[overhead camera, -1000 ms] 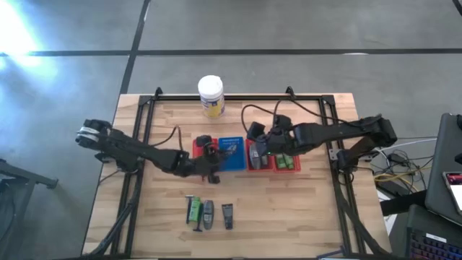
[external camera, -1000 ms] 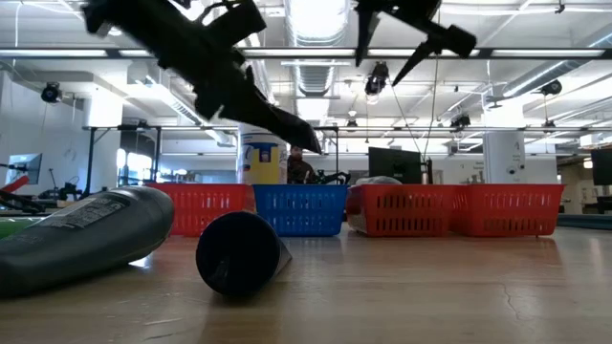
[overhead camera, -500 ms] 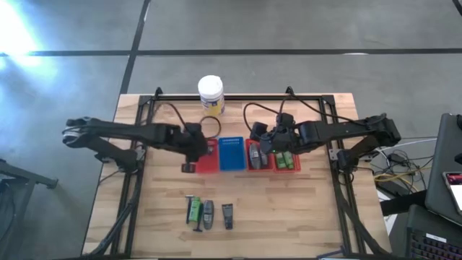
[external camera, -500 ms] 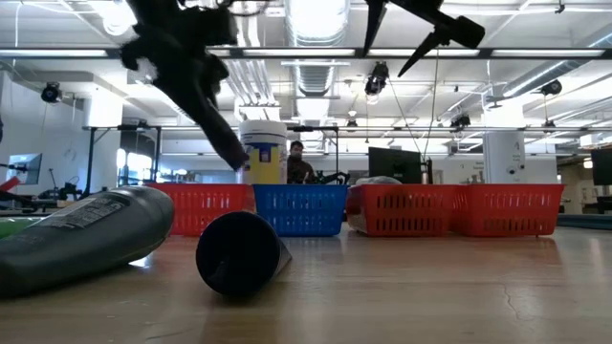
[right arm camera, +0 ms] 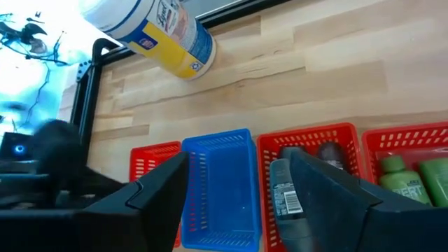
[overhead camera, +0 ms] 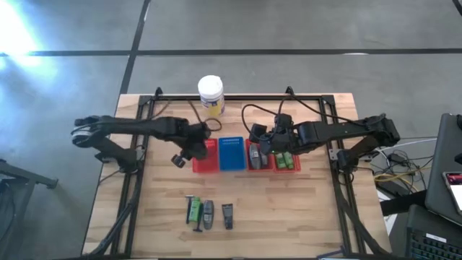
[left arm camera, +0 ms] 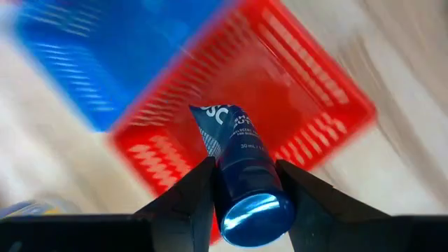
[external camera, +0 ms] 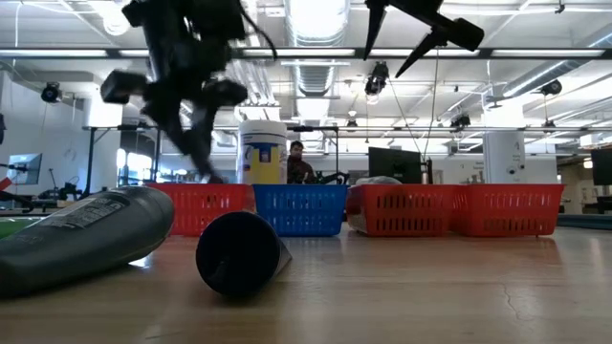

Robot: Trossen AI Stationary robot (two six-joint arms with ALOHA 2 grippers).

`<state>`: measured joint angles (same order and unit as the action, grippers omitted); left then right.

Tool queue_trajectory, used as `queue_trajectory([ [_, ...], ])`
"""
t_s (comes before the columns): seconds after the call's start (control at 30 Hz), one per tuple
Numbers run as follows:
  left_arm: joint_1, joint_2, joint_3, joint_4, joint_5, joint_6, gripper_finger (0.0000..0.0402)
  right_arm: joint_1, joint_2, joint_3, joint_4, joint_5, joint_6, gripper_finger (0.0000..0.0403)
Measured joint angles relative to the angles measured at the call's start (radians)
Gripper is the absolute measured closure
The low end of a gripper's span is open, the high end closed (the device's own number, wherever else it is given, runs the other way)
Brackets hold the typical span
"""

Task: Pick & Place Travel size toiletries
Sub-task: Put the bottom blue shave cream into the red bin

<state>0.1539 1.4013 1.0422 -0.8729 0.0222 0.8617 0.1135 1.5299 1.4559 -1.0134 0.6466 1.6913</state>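
On a light wooden table (overhead camera: 303,217) edged by a black metal frame, the left gripper (left arm camera: 241,183) hangs over the leftmost red mesh basket (overhead camera: 205,156), its fingers closed on a dark blue travel-size tube (left arm camera: 238,164), cap toward the wrist camera. Just right of that basket sits a blue mesh basket (overhead camera: 232,154), then a second red mesh basket (overhead camera: 257,157) holding grey tubes (right arm camera: 283,187), then a third red mesh basket (overhead camera: 287,161) with bright green bottles (right arm camera: 420,176). The right gripper (right arm camera: 238,183) hovers above the second red basket with its fingers parted and nothing between them. Behind the baskets stands a large white jar with a yellow label (overhead camera: 211,96). Near the table's front edge, well apart from the baskets, lie a green tube (overhead camera: 193,210), a grey tube (overhead camera: 208,214) and a black tube (overhead camera: 227,215).
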Motion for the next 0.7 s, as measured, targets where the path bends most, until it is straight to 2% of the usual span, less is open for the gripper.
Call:
queue_trajectory([
  [0.13,0.0,0.072,0.005,-0.035,-0.022,0.033,0.0262,0.01,-0.001,0.0,0.0,-0.001,0.002,0.0149],
  [0.37,-0.002,0.097,0.043,-0.017,0.033,0.046,0.0262,0.015,0.0,-0.002,0.0,-0.003,0.002,0.0134],
  [0.7,-0.003,0.144,0.044,0.017,0.039,0.057,0.0253,0.016,0.0,-0.002,0.0,-0.002,-0.001,0.0121],
])
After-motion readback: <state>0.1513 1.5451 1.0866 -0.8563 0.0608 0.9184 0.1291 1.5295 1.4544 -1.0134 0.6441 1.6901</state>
